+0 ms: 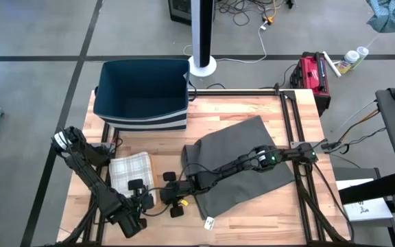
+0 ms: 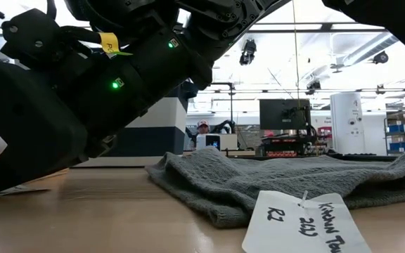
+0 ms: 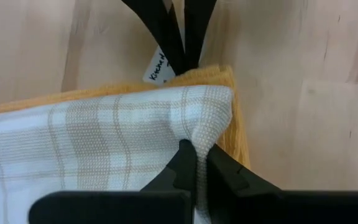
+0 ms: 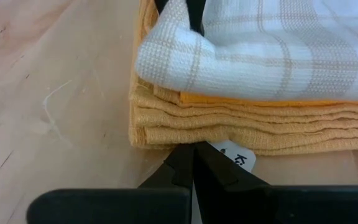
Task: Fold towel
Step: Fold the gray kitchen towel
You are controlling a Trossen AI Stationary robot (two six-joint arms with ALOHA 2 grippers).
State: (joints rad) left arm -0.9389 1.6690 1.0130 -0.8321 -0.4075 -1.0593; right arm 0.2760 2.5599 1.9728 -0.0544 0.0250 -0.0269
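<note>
Robotics lab / open industrial hall, not a home. Low view: high ceiling w/ long strip lights (image 2: 343,53), a camera or fixture hanging from the ceiling (image 2: 247,50), monitor (image 2: 285,114) on a bench, shelving w/ boxes (image 2: 404,130) at far right, a person (image 2: 202,127) seated at a workstation in the background. High view: grey concrete floor (image 1: 33,34) w/ dark lines, loose cables (image 1: 252,14), red power unit (image 1: 313,72) beside a butcher-block wooden table (image 1: 238,110) on a black metal frame, white pole on round base (image 1: 202,65).
</note>
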